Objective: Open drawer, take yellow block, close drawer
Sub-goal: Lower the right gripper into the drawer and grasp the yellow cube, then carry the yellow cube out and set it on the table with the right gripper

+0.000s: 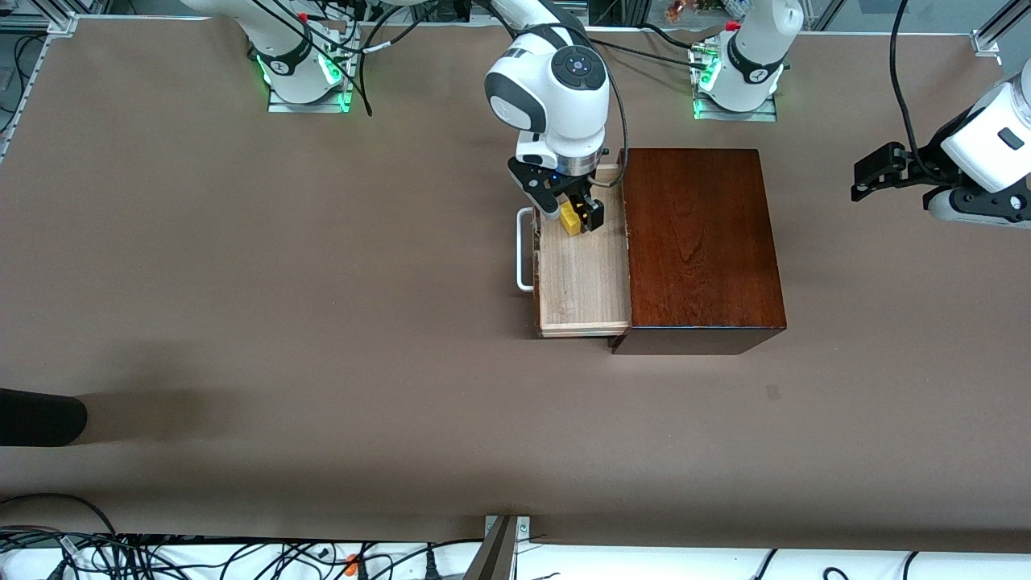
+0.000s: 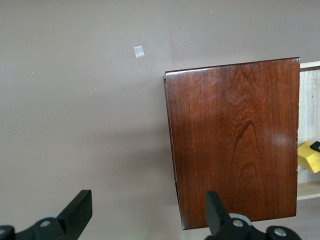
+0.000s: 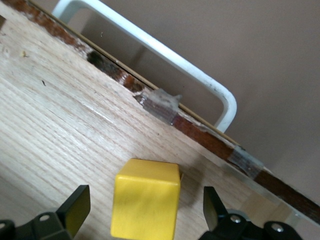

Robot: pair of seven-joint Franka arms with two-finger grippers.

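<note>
The dark mahogany box (image 1: 701, 242) stands mid-table with its drawer (image 1: 584, 282) pulled out toward the right arm's end, its white handle (image 1: 524, 250) leading. The yellow block (image 1: 571, 219) sits on the drawer's pale floor. My right gripper (image 1: 573, 216) is down in the drawer, open, one finger on each side of the block with a gap on both sides; the right wrist view shows the block (image 3: 146, 205) between the fingers (image 3: 75, 207) and the handle (image 3: 165, 50). My left gripper (image 1: 860, 181) waits open and empty in the air past the box at the left arm's end. The left wrist view shows the box (image 2: 235, 140) and the block (image 2: 308, 156).
A dark rounded object (image 1: 40, 416) lies at the table's edge at the right arm's end, nearer the front camera. A small pale mark (image 1: 772, 391) is on the tabletop in front of the box. Cables run along the front edge.
</note>
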